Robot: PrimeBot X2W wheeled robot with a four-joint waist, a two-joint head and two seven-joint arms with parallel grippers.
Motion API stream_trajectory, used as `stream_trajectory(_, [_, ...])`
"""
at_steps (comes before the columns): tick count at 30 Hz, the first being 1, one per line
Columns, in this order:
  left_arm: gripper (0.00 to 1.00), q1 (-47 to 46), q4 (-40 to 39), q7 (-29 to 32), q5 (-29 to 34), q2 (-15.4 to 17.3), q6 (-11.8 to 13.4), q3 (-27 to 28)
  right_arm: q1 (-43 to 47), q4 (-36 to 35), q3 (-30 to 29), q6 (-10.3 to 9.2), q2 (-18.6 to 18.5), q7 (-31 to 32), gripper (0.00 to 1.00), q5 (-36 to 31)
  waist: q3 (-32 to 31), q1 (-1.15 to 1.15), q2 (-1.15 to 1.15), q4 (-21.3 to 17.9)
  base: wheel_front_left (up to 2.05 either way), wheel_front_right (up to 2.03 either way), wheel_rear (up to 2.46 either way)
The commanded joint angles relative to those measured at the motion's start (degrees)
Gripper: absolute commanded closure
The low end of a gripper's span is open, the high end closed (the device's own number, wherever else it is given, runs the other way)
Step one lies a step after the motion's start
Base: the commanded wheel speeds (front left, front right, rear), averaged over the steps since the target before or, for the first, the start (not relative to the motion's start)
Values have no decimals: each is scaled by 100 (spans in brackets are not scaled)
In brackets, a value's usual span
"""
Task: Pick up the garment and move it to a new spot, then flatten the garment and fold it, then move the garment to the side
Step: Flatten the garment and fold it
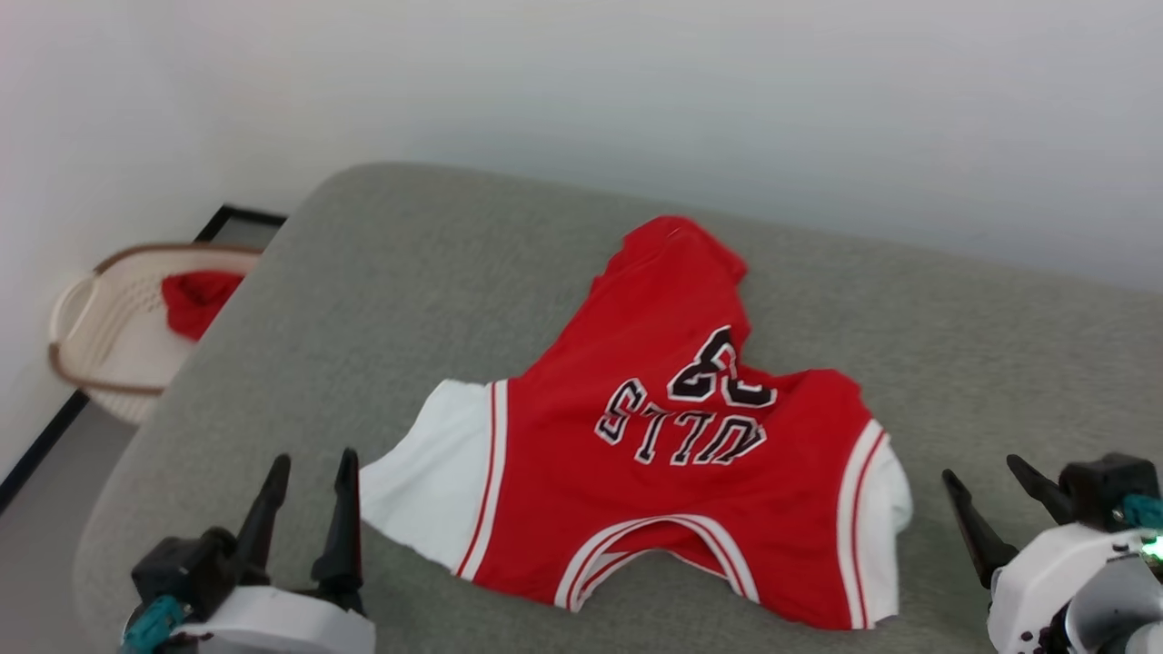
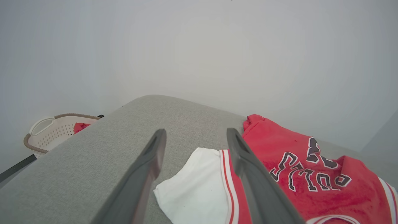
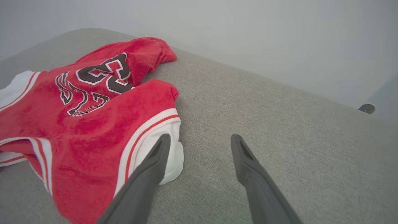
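Observation:
The garment (image 1: pixel 654 454), a small red jersey with white sleeves and black "BULLS" lettering, lies rumpled on the grey cushion (image 1: pixel 409 300), collar toward me and hem bunched at the far end. My left gripper (image 1: pixel 313 468) stands open at the lower left, just beside the white left sleeve (image 2: pixel 192 186). Over at the lower right, my right gripper (image 1: pixel 986 472) is open too, a short way off the other sleeve (image 3: pixel 169 155). In the left wrist view the garment (image 2: pixel 295 168) lies to the right of the left gripper (image 2: pixel 194 133). The right gripper (image 3: pixel 200 138) holds nothing.
A pale laundry basket (image 1: pixel 100 327) with a red cloth (image 1: pixel 195 300) in it stands on the floor past the cushion's left edge. A white wall rises behind the cushion. Bare grey cushion stretches to the right of the garment (image 3: pixel 279 118).

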Motion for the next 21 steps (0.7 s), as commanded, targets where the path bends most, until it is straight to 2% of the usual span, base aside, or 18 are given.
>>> stream_trajectory(1, [0,-88,-37,-22,101,-103,-87,66,-112,4,73,-2,-67,171,0,100,382,0,0,354,0,0,0])
stream_trajectory(13, [0,-321,101,-15,510,-637,-512,364,-323,271,570,-3,-357,1433,0,503,771,0,0,619,0,0,0])
stream_trajectory(19, [0,-408,197,-13,634,-825,-643,480,-424,460,724,-2,-354,1748,0,484,857,0,0,649,0,0,0])
stream_trajectory(20, [0,-423,213,-13,639,-847,-659,504,-469,498,725,-2,-371,1748,63,442,863,0,0,647,0,0,0])
stream_trajectory(21, [0,-441,229,-13,644,-868,-681,527,-503,518,747,-3,-394,1722,100,408,868,0,0,644,0,0,0])
